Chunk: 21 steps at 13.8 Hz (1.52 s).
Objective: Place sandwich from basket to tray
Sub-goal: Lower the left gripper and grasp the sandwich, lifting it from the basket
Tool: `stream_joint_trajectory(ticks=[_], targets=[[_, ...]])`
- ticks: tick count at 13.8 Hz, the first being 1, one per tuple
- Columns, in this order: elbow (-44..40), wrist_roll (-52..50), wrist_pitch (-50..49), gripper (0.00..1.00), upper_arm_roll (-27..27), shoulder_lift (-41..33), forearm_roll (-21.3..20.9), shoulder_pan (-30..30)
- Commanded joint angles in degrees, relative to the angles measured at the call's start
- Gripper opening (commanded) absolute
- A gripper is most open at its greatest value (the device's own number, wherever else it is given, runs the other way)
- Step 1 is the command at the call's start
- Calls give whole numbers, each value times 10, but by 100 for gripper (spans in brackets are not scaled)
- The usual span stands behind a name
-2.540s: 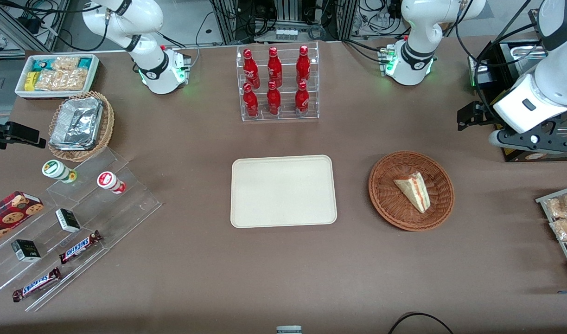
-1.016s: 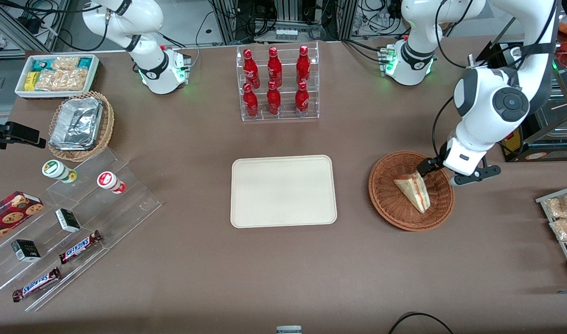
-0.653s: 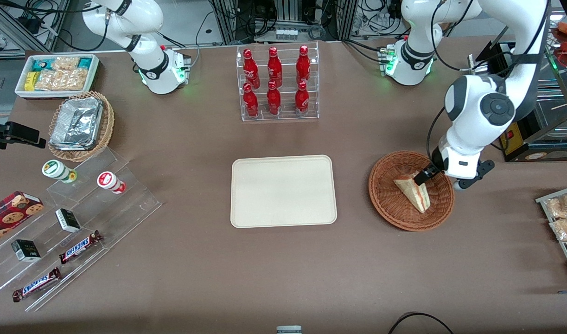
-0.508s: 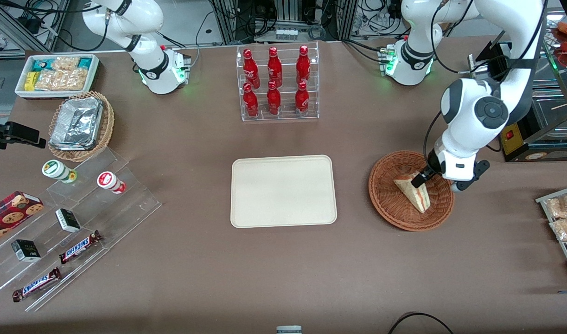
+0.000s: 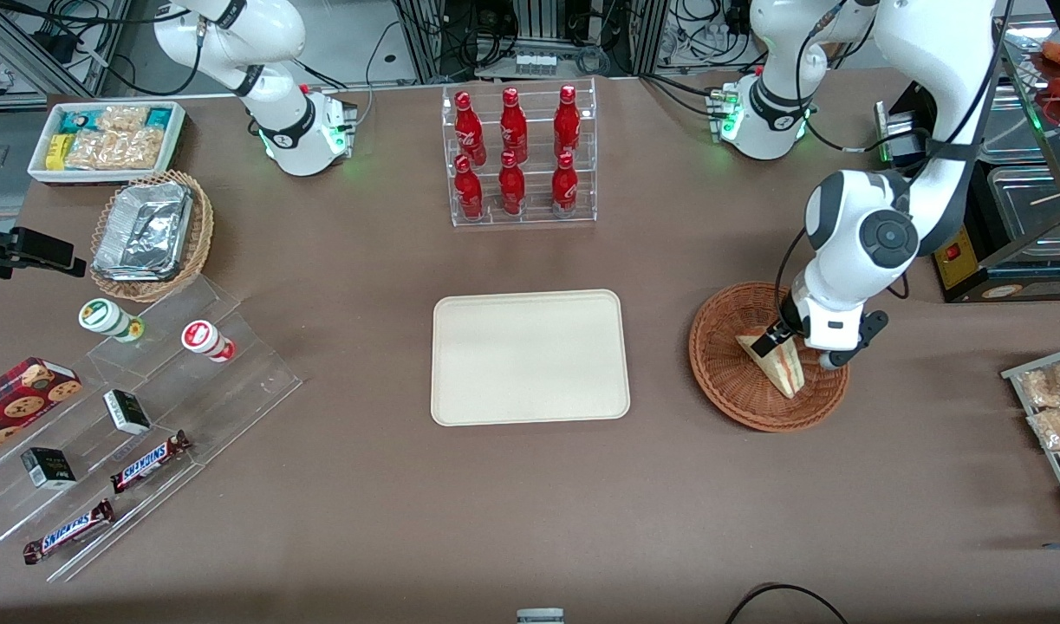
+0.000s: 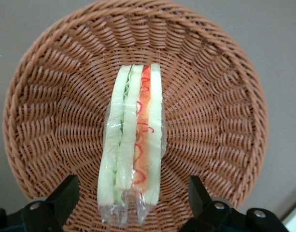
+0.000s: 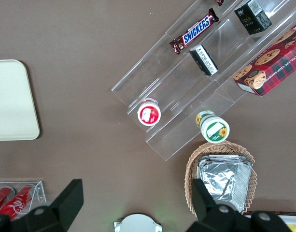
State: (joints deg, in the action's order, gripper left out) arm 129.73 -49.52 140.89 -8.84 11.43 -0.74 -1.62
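**Gripper drops in over the sandwich**

Since a moment ago the left arm has swung in from the working arm's end of the table, and its gripper point(image 5: 770, 336) now hangs over the basket point(image 5: 727, 381). Its fingers point(image 6: 65, 193) are spread wide, one either side of the sandwich point(image 6: 133, 150), neither touching it. The sandwich lies in the basket; from the front, a fingertip hides part of its upper end. The cream tray point(image 5: 530, 357) sits well apart, toward the parked arm.
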Motion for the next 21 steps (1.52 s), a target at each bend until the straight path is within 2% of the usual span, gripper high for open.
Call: stream_joint_trajectory(ticks=[1, 2, 3, 5, 6, 9, 12, 16, 19, 21], targets=[[-8, -13, 10, 100, 4, 21, -30, -4], [-8, -15, 10, 99, 5, 26, -31, -3], [-9, -17, 10, 77, 6, 30, -30, -3], [-9, -17, 11, 6, 6, 30, -31, 0], [-9, -15, 10, 0, 6, 30, -31, 1], [-39, -9, -17, 0, 5, 27, -31, 1], [-139, 11, -156, 0, 4, 31, -30, -4], [-218, 28, -215, 0, -13, 44, -23, -21], [-295, 30, -280, 0, -30, 90, -24, -64], [-319, 28, -281, 0, -30, 111, -23, -106]])
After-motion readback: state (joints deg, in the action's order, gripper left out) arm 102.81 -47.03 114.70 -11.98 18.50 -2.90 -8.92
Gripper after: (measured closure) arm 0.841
